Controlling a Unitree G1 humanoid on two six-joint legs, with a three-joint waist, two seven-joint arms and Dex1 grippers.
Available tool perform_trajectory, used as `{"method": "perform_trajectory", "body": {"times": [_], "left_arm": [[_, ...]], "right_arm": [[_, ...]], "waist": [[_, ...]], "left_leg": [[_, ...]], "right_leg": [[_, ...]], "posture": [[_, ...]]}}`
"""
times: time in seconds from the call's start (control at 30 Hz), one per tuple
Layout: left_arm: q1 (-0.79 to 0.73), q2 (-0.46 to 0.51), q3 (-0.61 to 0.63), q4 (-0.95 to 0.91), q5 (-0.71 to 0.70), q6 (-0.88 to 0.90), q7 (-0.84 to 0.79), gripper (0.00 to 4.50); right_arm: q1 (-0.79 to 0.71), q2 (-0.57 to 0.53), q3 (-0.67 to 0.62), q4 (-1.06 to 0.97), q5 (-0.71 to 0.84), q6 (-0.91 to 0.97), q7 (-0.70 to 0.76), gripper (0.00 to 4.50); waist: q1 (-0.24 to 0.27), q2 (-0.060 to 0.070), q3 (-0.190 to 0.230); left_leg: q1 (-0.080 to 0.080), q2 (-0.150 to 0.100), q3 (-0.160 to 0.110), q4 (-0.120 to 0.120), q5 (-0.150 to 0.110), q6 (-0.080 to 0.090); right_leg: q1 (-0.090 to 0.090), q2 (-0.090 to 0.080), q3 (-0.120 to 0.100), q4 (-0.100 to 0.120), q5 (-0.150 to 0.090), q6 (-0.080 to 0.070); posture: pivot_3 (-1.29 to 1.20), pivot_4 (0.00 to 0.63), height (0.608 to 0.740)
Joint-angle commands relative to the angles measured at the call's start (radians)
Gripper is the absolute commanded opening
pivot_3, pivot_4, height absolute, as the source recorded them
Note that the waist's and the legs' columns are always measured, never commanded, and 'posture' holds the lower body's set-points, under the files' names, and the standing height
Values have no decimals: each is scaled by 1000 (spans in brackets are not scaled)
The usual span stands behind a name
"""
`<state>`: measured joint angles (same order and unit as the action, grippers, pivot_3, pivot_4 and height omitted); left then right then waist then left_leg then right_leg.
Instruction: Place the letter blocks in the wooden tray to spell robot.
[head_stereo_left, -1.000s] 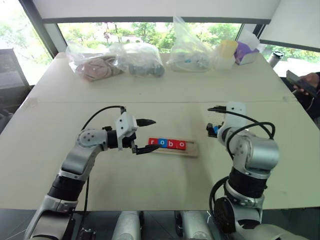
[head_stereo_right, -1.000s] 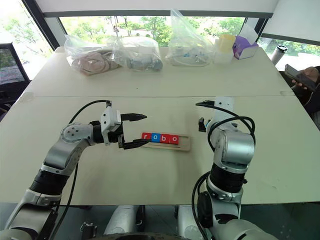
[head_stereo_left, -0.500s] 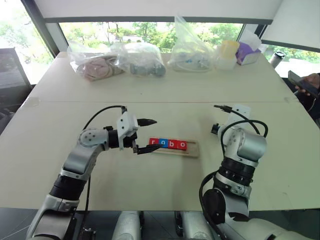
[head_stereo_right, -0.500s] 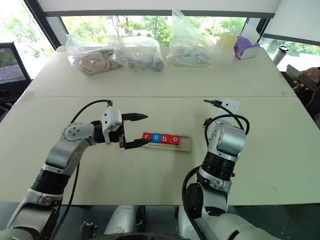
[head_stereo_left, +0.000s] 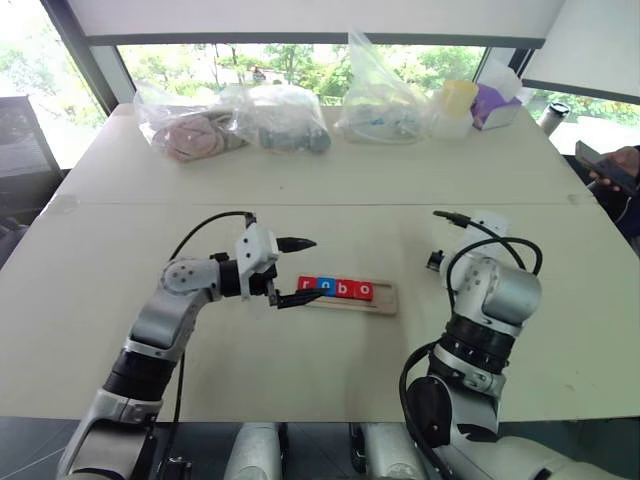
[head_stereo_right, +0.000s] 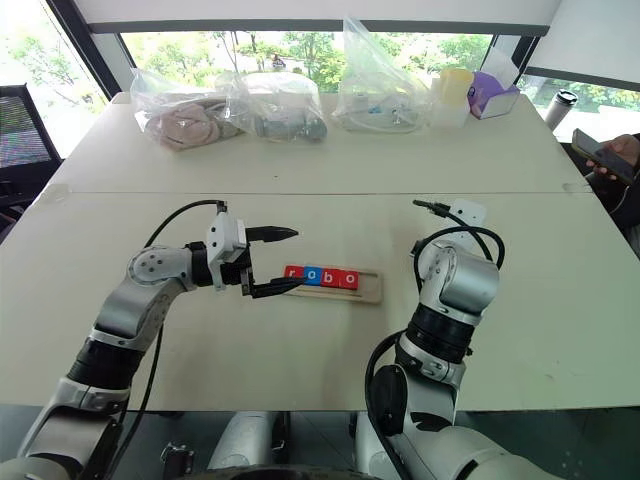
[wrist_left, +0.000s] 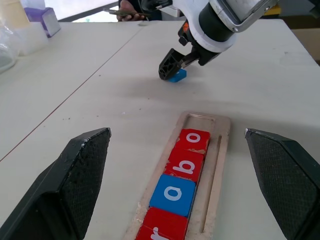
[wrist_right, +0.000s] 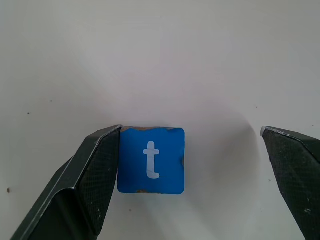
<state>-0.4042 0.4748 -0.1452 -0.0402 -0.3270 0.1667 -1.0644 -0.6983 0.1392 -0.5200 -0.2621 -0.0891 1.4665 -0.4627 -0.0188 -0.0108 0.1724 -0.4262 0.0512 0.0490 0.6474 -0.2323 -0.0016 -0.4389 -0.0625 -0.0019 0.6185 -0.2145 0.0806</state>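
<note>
While we look down over the table (head_stereo_left: 300, 370), we find our left gripper (head_stereo_left: 296, 271) nearest to us, hanging level with its two black fingers spread wide and pointing toward the left end of the wooden tray (head_stereo_left: 386, 297). Nothing sits between those fingers. Just beyond the tips, the tray lies flat on the table, and we read four letter blocks (head_stereo_left: 336, 288) in it, side by side: a red r, a blue o, a red b and a red o. In the left wrist view the same row (wrist_left: 181, 177) runs along one side of the tray, and the slot past the last red o is bare wood.

Off to our right, well apart from the tray, we see our right gripper (wrist_left: 170, 70) tilted down at the table. Its fingers (wrist_right: 95, 185) are spread apart as well, straddling the blue t block (wrist_right: 151, 160). One finger touches or nearly touches one edge of that block, while the other stands clear of it. We see the t block lying flat on the table, face up.

Farther back, along the window edge, we see clear plastic bags (head_stereo_left: 230, 120), a pale lidded container (head_stereo_left: 450, 108) and a purple box (head_stereo_left: 492, 104). At the far right edge, a person's hand (head_stereo_left: 618, 162) holds a phone.
</note>
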Motion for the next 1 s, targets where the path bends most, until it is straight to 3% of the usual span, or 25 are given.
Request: {"method": "perform_trajectory", "body": {"times": [0.03,0.07,0.17,0.3,0.33,0.5,0.73,0.83,1.0], "left_arm": [[-20,-3,4,-8,2,-20,3,4500],[-21,-6,4,-7,3,-21,3,4500],[-23,-11,5,-3,6,-23,5,4500],[-19,-13,6,-4,9,-26,5,4500],[-19,-13,6,-2,9,-27,4,4500],[-20,-12,6,5,10,-33,-2,4500],[-25,-22,4,28,16,-55,0,4500],[-20,-29,-1,23,17,-58,7,4500],[-15,-34,1,23,19,-60,9,4500]], "right_arm": [[-65,182,-32,-19,9,42,-20,4444],[-66,178,-27,-14,13,37,-18,4444],[-68,164,-33,8,28,32,-12,3642],[-84,135,-48,11,47,58,2,1524],[-91,120,-49,8,53,79,16,1172],[-19,-41,94,-46,160,148,190,1159],[305,-456,329,-286,503,148,440,1159],[386,-544,335,-319,611,148,430,1159],[414,-587,308,-312,756,148,338,1159]], "waist": [[0,0,0],[-1,0,0],[-1,0,0],[0,0,0],[0,0,0],[-12,0,0],[-13,0,0],[-19,0,0],[-22,-1,0]], "left_leg": [[0,0,0,0,0,0],[0,0,0,0,0,0],[0,0,0,0,0,0],[0,0,0,-1,0,0],[0,0,0,-1,0,0],[0,0,0,-1,0,0],[-3,-1,-1,-2,0,0],[-3,-1,-1,-2,-1,1],[-1,0,-2,-2,-1,1]], "right_leg": [[0,0,0,0,0,0],[0,0,0,0,0,0],[0,0,0,0,0,0],[0,0,0,-1,0,0],[0,0,0,-1,0,0],[-1,0,0,-2,0,0],[-1,-1,0,-5,-1,2],[-1,-2,0,-5,-2,3],[0,0,0,-5,-2,2]], "posture": [[0,150,740],[0,150,740],[0,150,740],[0,150,740],[0,150,740],[0,150,740],[0,150,740],[0,150,740],[0,150,740]]}}
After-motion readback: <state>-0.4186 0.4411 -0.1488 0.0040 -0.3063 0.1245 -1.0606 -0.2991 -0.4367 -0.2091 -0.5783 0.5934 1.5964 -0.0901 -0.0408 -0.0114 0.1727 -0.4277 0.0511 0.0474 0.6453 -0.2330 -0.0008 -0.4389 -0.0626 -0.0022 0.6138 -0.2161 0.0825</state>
